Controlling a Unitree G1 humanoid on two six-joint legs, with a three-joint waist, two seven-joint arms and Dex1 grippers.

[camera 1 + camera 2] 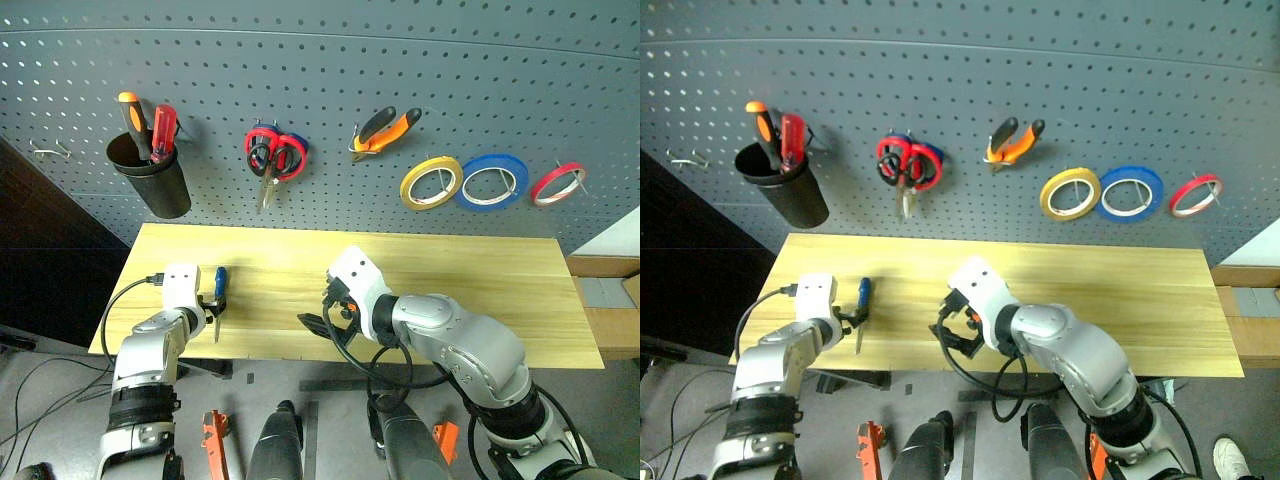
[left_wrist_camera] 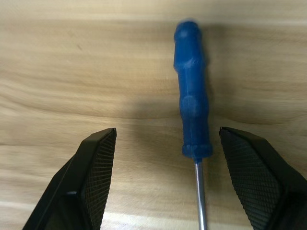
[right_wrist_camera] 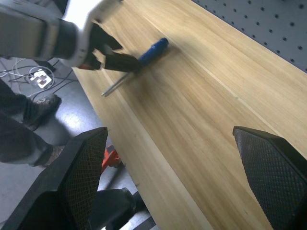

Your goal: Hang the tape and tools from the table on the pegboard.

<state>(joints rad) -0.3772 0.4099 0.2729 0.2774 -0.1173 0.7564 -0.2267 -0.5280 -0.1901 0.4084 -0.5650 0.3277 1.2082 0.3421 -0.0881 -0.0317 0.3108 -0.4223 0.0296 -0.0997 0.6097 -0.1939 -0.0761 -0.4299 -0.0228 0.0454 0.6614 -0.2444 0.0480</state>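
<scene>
Screwdriver (image 2: 194,115), blue-handled, lies flat on the desk (image 1: 450,270) at the lower left of the head frames, shaft toward the near edge. The left hand (image 2: 165,179) is partly open around its handle's base without touching it, holding nothing, apparently lined up to close on it. The right hand (image 3: 177,184) hangs wide open and empty over the desk's middle. On the pegboard (image 1: 330,60) above hang the pliers (image 1: 385,130), scissors (image 1: 272,160) and yellowish tape (image 1: 431,183).
</scene>
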